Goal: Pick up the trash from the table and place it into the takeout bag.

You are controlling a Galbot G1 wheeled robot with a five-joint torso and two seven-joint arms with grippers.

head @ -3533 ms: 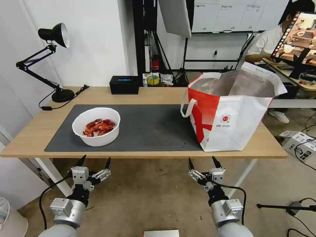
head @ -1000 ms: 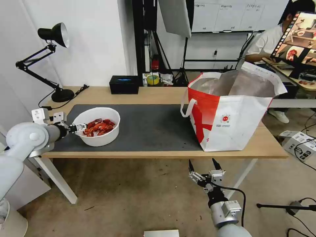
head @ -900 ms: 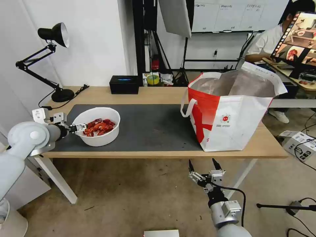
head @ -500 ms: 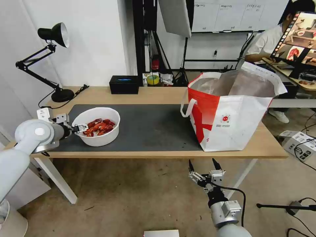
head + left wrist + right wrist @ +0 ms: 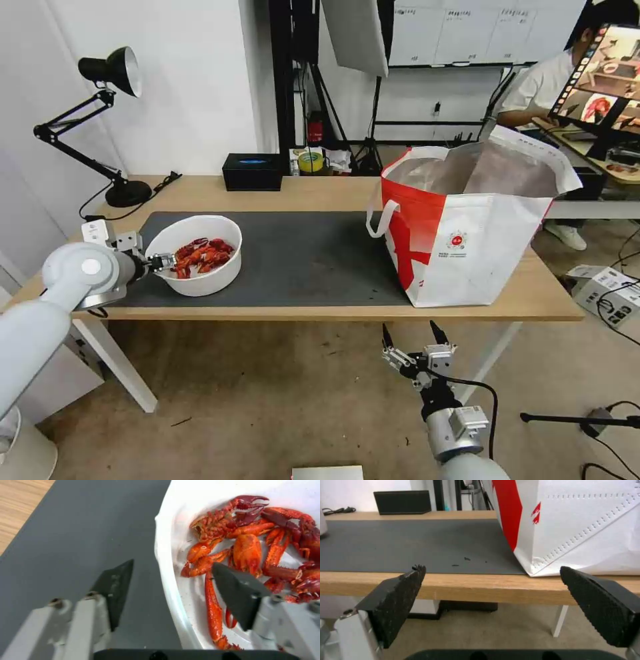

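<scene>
We counted one white bowl [image 5: 195, 255] of red crayfish shells [image 5: 253, 540] on the desk [image 5: 313, 192], sitting on the dark grey mat [image 5: 300, 257] toward the desk's left end, near the front edge. One takeout bag [image 5: 467, 227] stood upright at the right end, its mouth wide — what lay inside was hidden from us.

Our left gripper [image 5: 162, 261] was at the bowl's left rim, jaws spread and straddling the wall: one black fingertip [image 5: 115, 587] outside over the mat, the other inside above the shells. Whether either pad touched the rim we could not tell.

Our right gripper [image 5: 411, 332] hung released below the desk's front edge, in front of the bag.

One black box [image 5: 252, 172] sat at the back edge — one desk lamp [image 5: 110, 70] at the back left corner.
</scene>
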